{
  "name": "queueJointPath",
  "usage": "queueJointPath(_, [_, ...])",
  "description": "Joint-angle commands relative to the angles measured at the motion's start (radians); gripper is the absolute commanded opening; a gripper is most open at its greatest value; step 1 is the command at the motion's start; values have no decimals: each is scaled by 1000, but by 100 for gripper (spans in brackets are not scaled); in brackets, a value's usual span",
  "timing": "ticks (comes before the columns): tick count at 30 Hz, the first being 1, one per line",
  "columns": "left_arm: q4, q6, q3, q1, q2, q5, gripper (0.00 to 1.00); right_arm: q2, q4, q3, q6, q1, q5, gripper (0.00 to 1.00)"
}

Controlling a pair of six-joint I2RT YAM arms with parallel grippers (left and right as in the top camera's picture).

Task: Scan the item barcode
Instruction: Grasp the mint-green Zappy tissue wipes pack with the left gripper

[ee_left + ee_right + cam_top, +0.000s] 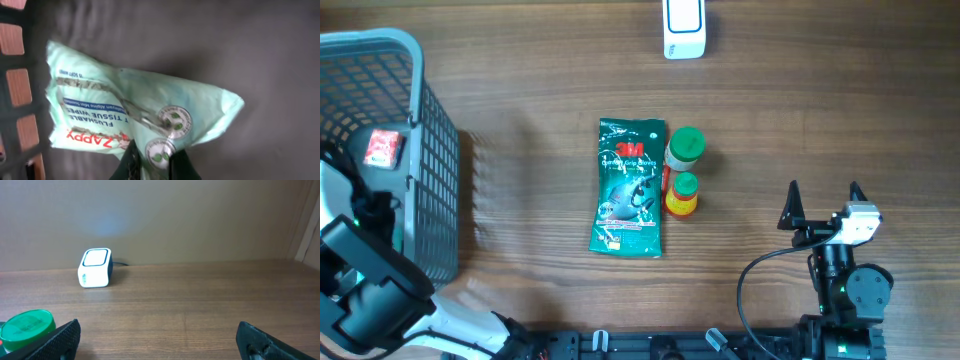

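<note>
In the left wrist view a mint-green pack of flushable tissue wipes (125, 110) lies on the basket's dark floor. My left gripper (152, 157) is shut on its near edge, with the film pinched between the black fingers (131, 162). No barcode shows on the pack. The white barcode scanner (684, 28) stands at the far edge of the table, and it also shows as scanner (95, 268). My right gripper (823, 205) stands open over bare wood at the front right, holding nothing.
The grey mesh basket (425, 140) fills the left side, with a red packet (382, 148) inside. Mid-table lie a green 3M pouch (630, 187), a green-capped jar (685, 146) and a small yellow bottle (682, 195).
</note>
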Motion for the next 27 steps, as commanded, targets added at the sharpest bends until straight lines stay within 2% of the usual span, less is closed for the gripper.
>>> queueJointPath(1, [-75,-5,208,5,-99,121,4,-5,2,-1,-9,6,10,100])
queueJointPath(6, [-145,-5,377,5,-195,212,4,-5,2,-1,-9,6,10,100])
queueJointPath(16, [-161,-5,392,2,-404,289,4,-5,2,-1,-8,6,10,100])
queueJointPath(23, [-106,-4,392,-5,-586,471,4,-5,2,-1,-8,6,10,100])
queueJointPath(27, [-84,-4,391,-62,-708,625,4,-5,2,-1,-9,6,10,100])
